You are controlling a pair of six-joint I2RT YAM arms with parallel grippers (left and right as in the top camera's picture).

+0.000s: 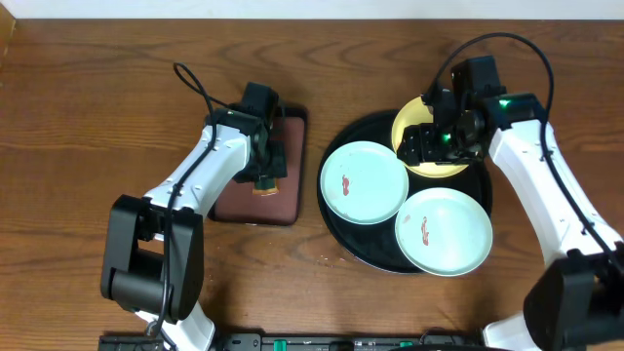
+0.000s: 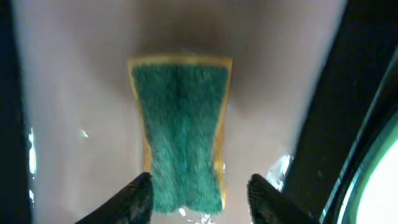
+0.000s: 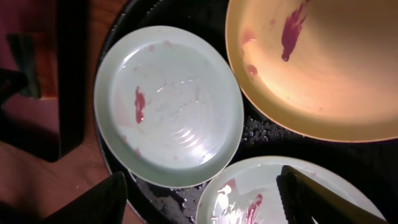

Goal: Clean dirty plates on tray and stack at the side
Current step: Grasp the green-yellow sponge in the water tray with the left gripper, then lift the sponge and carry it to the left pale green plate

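Observation:
The black tray (image 1: pixel 338 242) holds all three plates. The yellow plate (image 1: pixel 441 168) is at the back, partly under my right gripper (image 1: pixel 421 146). One mint plate (image 1: pixel 364 182) lies at the left and the other (image 1: pixel 444 231) at the front. Each has a reddish smear. In the right wrist view my right gripper (image 3: pixel 202 199) is open above the yellow plate (image 3: pixel 323 68), the left mint plate (image 3: pixel 168 106) and the front mint plate (image 3: pixel 249 199). My left gripper (image 2: pixel 202 196) is closing on a green and yellow sponge (image 2: pixel 180 130).
The sponge (image 1: pixel 265 187) lies on a rectangular brown tray (image 1: pixel 249 205) to the left of the black tray. My left gripper (image 1: pixel 265 168) hovers over it. The wooden table (image 1: pixel 78 117) extends to the left and behind.

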